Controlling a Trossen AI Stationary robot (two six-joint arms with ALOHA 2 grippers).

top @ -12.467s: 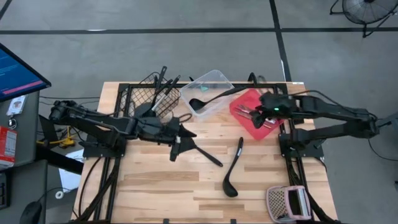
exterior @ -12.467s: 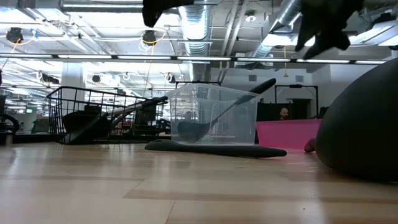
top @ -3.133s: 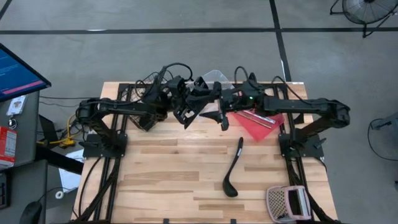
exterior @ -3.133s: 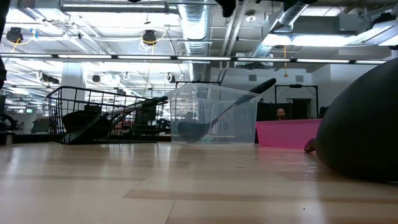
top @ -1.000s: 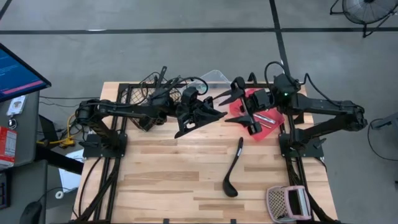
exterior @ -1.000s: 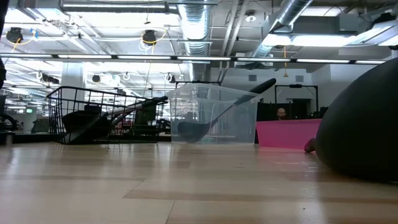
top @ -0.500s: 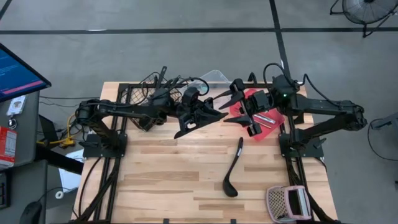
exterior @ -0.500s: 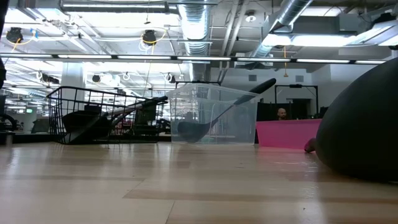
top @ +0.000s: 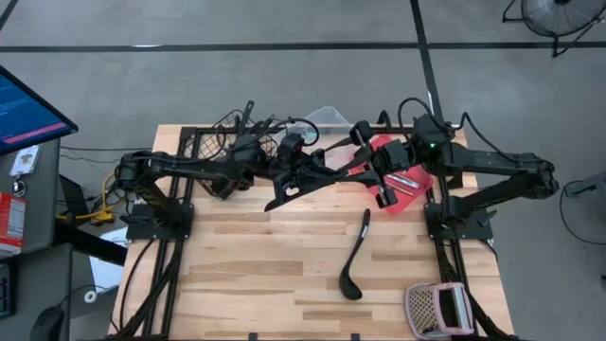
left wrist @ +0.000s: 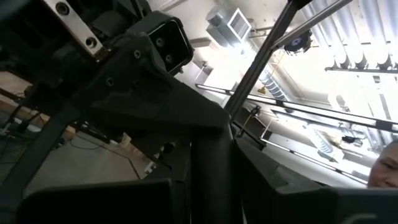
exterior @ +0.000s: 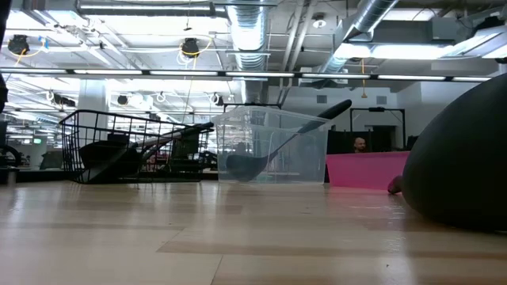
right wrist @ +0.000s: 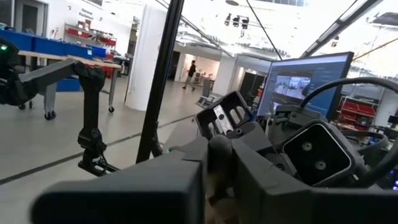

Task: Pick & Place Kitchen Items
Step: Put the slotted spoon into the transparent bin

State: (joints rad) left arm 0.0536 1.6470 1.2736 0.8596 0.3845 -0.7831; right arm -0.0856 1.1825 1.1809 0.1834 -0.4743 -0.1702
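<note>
While both arms meet in the air above the rear middle of the worktop [top: 284,275], a black spatula [top: 284,198] hangs between them, clear of the wood. The left pincer [top: 312,177] is clamped narrow on the spatula partway along, with the broad blade pointing out toward the front left. The right pincer [top: 358,173] has its fingers [right wrist: 180,180] drawn close around the rounded end of the handle, as the right wrist view shows, so both pincers grip the same utensil.

Nearer the front edge, right of the middle, a black ladle [top: 355,256] lies flat on the worktop with its bowl toward the front. In the low view its bowl fills the right side as a large dark curve.

Along the rear edge stand three containers. The black wire basket [exterior: 127,146] is toward the rear left corner, with dark utensils leaning in it. The clear tub [exterior: 273,146] is in the middle and holds another ladle [exterior: 245,165], whose handle slopes up over the rim. The red tray [top: 409,189] is toward the rear right corner, partly under the right arm, with thin silver pieces [top: 407,178] lying in it.

At the front right corner sits a pinkish-white perforated box [top: 436,310], well apart from everything else.
</note>
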